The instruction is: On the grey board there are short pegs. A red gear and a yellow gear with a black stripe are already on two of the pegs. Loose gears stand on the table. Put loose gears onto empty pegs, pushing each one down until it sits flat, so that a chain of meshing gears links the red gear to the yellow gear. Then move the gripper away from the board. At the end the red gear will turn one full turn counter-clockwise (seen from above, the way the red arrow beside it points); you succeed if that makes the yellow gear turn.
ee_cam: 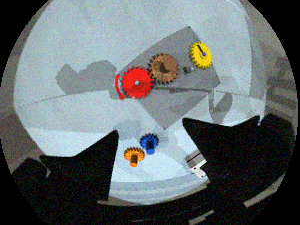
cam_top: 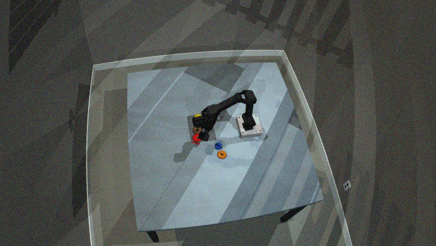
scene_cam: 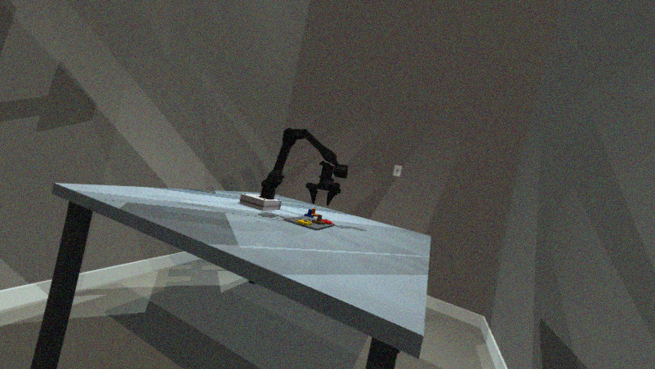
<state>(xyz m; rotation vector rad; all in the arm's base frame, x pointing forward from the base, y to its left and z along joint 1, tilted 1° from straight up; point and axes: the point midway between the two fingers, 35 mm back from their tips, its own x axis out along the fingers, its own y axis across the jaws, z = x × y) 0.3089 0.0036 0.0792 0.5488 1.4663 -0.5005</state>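
The red gear sits at one end of the grey board. The brown gear is on the board right beside the red gear. The yellow gear with its black stripe is at the far end. A small dark peg stands bare between the brown and yellow gears. The blue gear and the orange gear stand on the table. My gripper is open and empty, above the board.
The arm's white base stands on the table, on the other side of the board from the table's near edge in the exterior view. The red arrow curves beside the red gear.
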